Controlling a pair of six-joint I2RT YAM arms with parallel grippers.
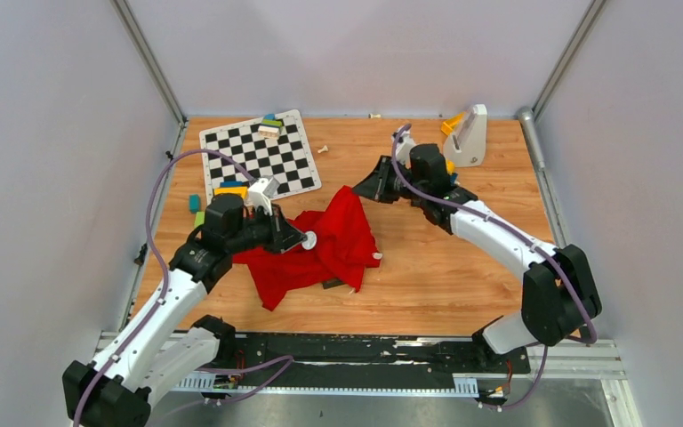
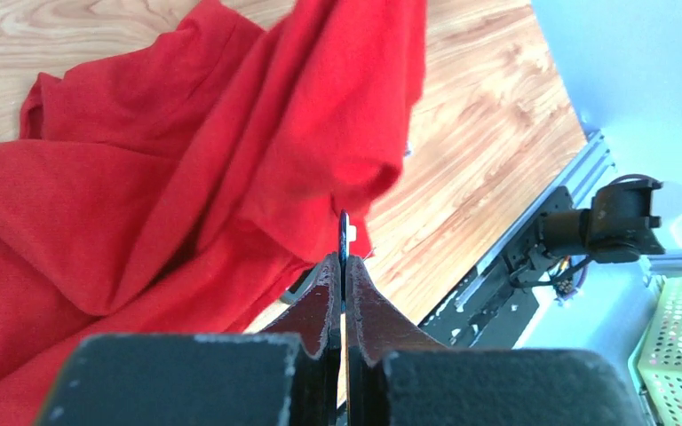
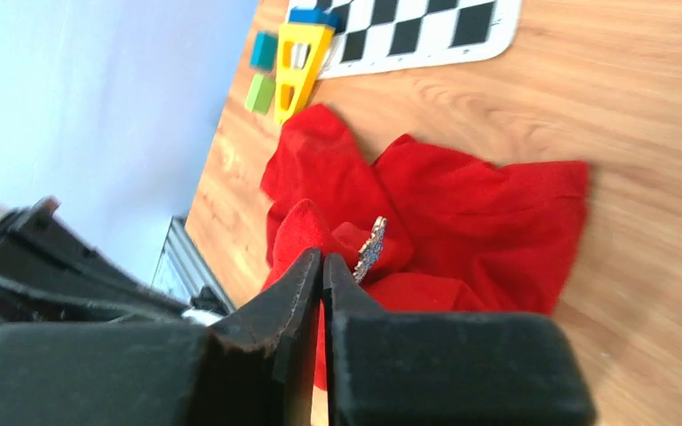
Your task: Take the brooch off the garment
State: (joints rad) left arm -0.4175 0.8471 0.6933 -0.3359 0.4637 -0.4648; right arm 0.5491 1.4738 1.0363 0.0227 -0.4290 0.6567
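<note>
The red garment (image 1: pixel 342 240) lies crumpled in the middle of the wooden table; it also shows in the left wrist view (image 2: pixel 186 177) and the right wrist view (image 3: pixel 479 222). My left gripper (image 1: pixel 305 240) is at its left edge, shut on the brooch (image 1: pixel 309 239), a small pale disc. In the left wrist view the brooch (image 2: pixel 344 232) shows edge-on as a thin dark plate between the shut jaws of my left gripper (image 2: pixel 344 262). In the right wrist view the brooch (image 3: pixel 373 248) sparkles among bunched cloth. My right gripper (image 1: pixel 362 189) (image 3: pixel 322 257) holds up the garment's far edge.
A checkerboard mat (image 1: pixel 258 156) with coloured blocks (image 1: pixel 269 125) lies at the back left, and more blocks (image 1: pixel 229 189) sit at its near edge. A white stand with a yellow part (image 1: pixel 468 135) is at the back right. A small white peg (image 1: pixel 324 149) lies beside the mat.
</note>
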